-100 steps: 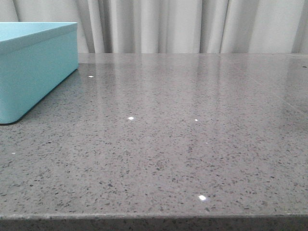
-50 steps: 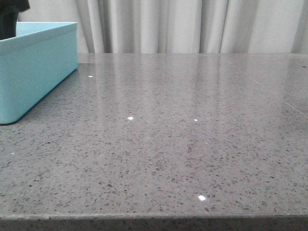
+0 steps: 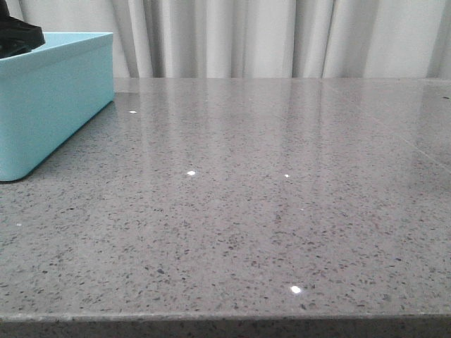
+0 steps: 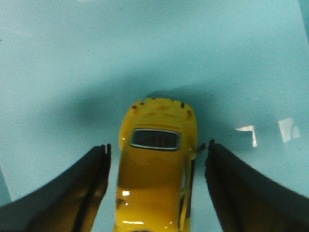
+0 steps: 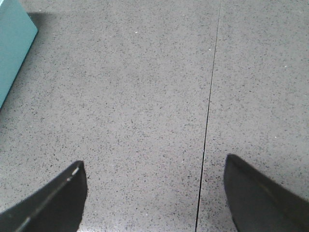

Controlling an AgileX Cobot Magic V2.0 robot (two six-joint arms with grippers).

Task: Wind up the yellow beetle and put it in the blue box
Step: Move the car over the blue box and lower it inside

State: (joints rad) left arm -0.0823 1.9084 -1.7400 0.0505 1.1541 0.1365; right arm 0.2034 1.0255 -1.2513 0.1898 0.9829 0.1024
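Observation:
The yellow beetle (image 4: 157,179) sits on the floor of the blue box (image 4: 72,58), its rear window facing the left wrist camera. My left gripper (image 4: 157,145) straddles it, open, with a narrow gap of blue showing between each finger and the car's sides. In the front view the blue box (image 3: 56,105) stands at the far left, and a dark part of the left arm (image 3: 17,35) shows above its rim; the beetle is hidden there. My right gripper (image 5: 154,161) hangs open over bare table, holding nothing.
The grey speckled table (image 3: 268,197) runs to a front edge near the camera, with white curtains (image 3: 282,35) behind. A thin dark seam (image 5: 207,121) crosses the table under the right gripper. A corner of the blue box (image 5: 12,48) lies to one side of it.
In the front view a dark part of the left arm has come into sight above the box's rim at the far left; at first nothing showed there.

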